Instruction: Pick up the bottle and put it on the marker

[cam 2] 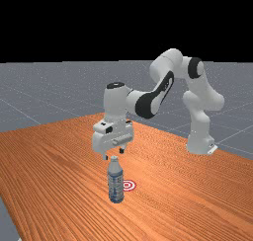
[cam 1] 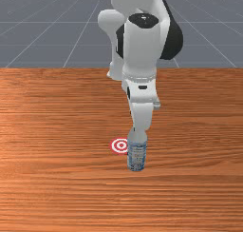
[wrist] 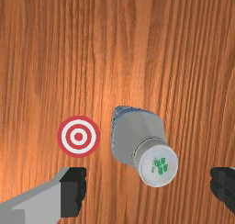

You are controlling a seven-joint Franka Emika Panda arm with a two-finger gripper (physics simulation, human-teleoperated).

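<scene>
In the far view my gripper (cam 2: 113, 153) hangs just above the cap of the upright bottle (cam 2: 115, 181), its two dark fingertips apart. The wrist view shows the gripper (wrist: 148, 189) open, with the white-capped bottle (wrist: 137, 132) below and between the fingers, untouched. The bottle (cam 1: 137, 155) in the front view has a blue and white label, and my hand is over its top. Beside it on the table lies the red and white ringed marker (cam 1: 119, 145), partly behind the bottle there. The marker (wrist: 78, 137) and the bottle's base stand apart in the wrist view.
The orange-brown table (cam 1: 57, 131) extends around the bottle and marker. In the far view the arm reaches over the table (cam 2: 163, 205) from its base (cam 2: 200, 139) at the right.
</scene>
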